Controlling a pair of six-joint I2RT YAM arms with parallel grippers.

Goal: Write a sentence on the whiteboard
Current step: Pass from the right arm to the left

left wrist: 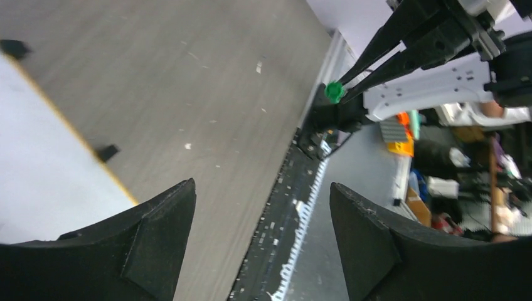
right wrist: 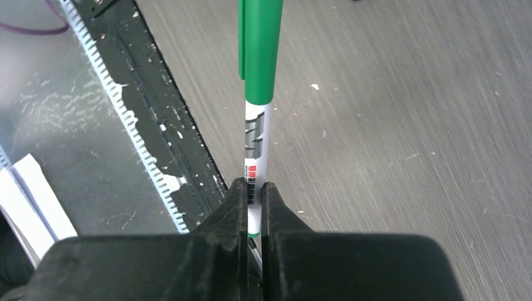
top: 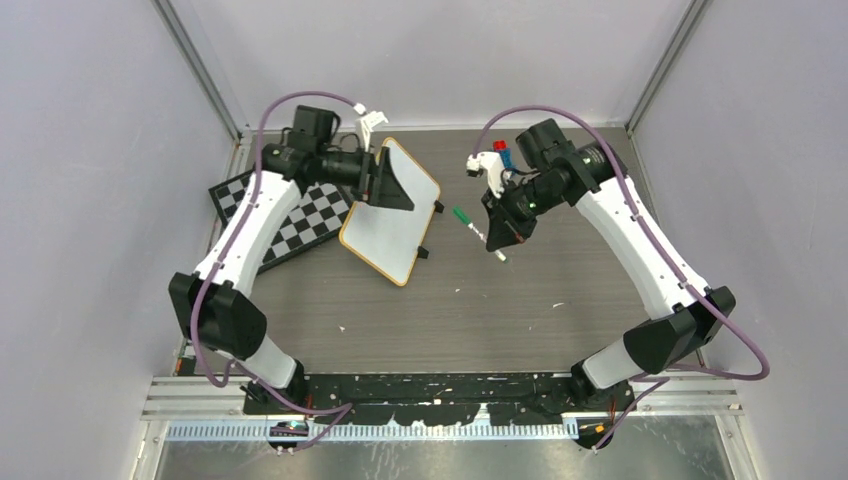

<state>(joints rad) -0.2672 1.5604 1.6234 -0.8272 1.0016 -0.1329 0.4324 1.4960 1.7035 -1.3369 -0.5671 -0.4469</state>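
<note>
1. Top external shows me the bench (top: 520,320), with the whiteboard (top: 400,225) lying on it.
2. A checkerboard (top: 285,220) lies just left of the whiteboard.
3. My left gripper (top: 388,186) hangs over the whiteboard's far-left edge, fingers spread apart.
4. My right gripper (right wrist: 254,187), right of the whiteboard, has its fingers clamped on a green-capped marker (right wrist: 258,132).

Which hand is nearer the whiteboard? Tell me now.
Left. The left hand hangs over the whiteboard's far-left corner, open. The right hand is off to the board's right, apart from it, shut on the green marker.
</note>
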